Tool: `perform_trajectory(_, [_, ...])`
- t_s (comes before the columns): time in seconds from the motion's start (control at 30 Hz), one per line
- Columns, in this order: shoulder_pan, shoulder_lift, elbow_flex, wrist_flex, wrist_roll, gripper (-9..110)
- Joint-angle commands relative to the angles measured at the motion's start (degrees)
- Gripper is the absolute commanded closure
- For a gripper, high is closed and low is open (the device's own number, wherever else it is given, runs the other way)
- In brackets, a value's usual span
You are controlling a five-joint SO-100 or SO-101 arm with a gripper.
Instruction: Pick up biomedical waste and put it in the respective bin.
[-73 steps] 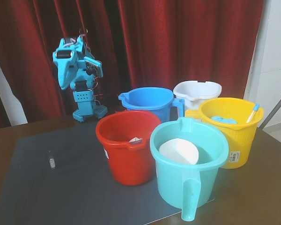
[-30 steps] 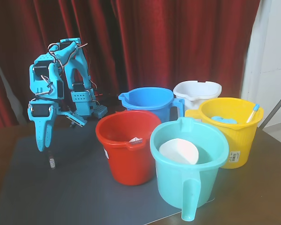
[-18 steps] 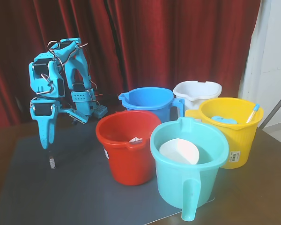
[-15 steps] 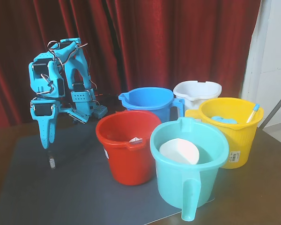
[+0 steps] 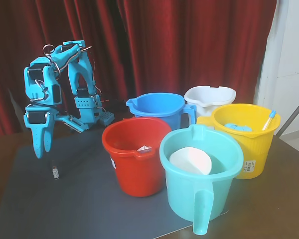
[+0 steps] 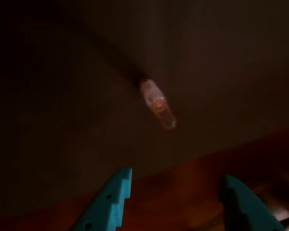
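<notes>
The biomedical waste, a tiny clear vial (image 5: pixel 55 170) with an orange ring, lies on the dark mat at the left in the fixed view. In the wrist view the vial (image 6: pixel 157 104) shows a reddish-white band and lies ahead of the fingers. My gripper (image 5: pixel 41 149) points down, just left of and above the vial, apart from it. In the wrist view the gripper (image 6: pixel 177 175) is open and empty, its teal fingers (image 6: pixel 113 199) spread wide. The royal-blue bucket (image 5: pixel 157 107) with spout and handle stands behind the red bucket.
A red bucket (image 5: pixel 137 169), a teal handled bucket (image 5: pixel 189 199) holding a white piece (image 5: pixel 191 160), a yellow bucket (image 5: pixel 254 149) with a blue-capped stick (image 5: pixel 269 119) and a white bucket (image 5: pixel 209 97) cluster at the right. The dark mat (image 5: pixel 65 209) covers the wooden table.
</notes>
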Motion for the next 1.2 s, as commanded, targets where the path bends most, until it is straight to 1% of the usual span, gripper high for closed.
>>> perform_trajectory(0.0, [0.00, 0.44, -2.29, -2.64, -2.02, 83])
perform_trajectory(0.73, [-0.18, -0.18, -1.58, -3.52, -1.58, 83])
perform_trajectory(1.0, [-0.53, -8.88, -1.76, -10.72, -1.58, 83])
perform_trajectory(1.1, [-0.62, -10.28, -1.76, -10.28, -1.58, 83])
perform_trajectory(1.17, [-0.62, -10.37, -1.58, -10.11, -1.58, 85])
